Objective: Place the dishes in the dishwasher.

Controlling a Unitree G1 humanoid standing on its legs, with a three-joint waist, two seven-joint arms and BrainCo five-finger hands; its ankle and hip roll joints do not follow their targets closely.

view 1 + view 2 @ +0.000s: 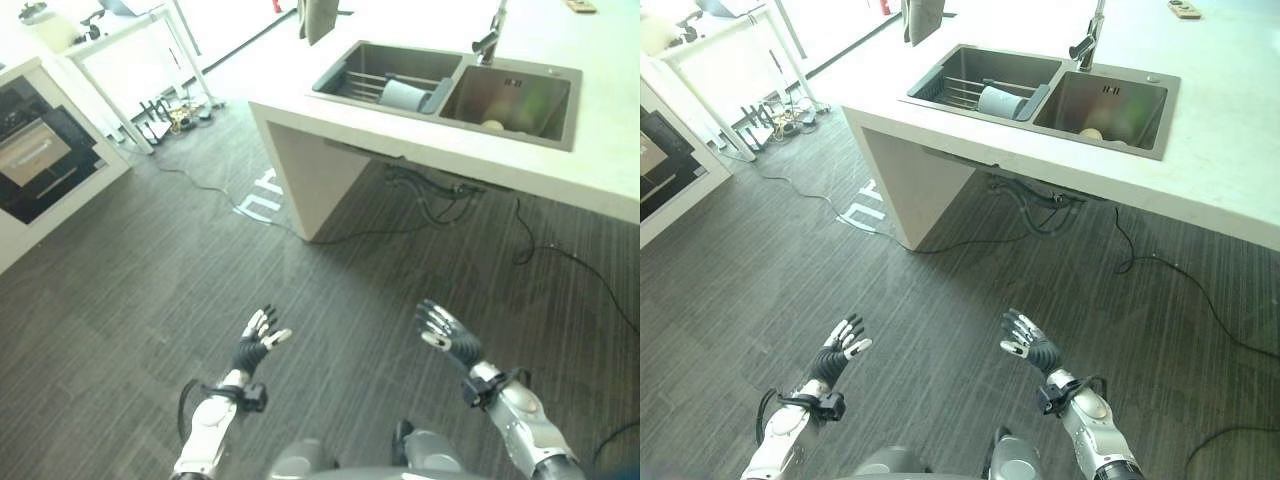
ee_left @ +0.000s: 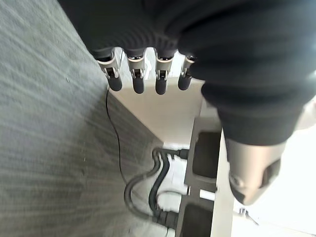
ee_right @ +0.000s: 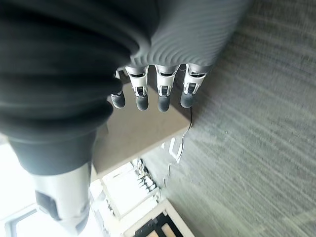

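Observation:
Both hands hang open and empty over the dark floor, well short of the counter. My left hand [image 1: 258, 340] is at the lower left, its fingers [image 2: 138, 79] straight. My right hand [image 1: 448, 336] is at the lower right, with its fingers [image 3: 164, 94] relaxed. Ahead, the white counter [image 1: 420, 150] carries a double steel sink [image 1: 450, 90]. A grey-blue cup [image 1: 404, 95] lies on a wire rack in the left basin. A pale round item [image 1: 492, 125] rests in the right basin.
A faucet [image 1: 490, 35] stands behind the sink. Cables [image 1: 440, 195] trail on the floor under the counter. A cabinet with a dark built-in appliance [image 1: 35, 160] stands at the far left, a white table [image 1: 130, 40] behind it. A cloth [image 1: 318, 18] hangs over the counter's far edge.

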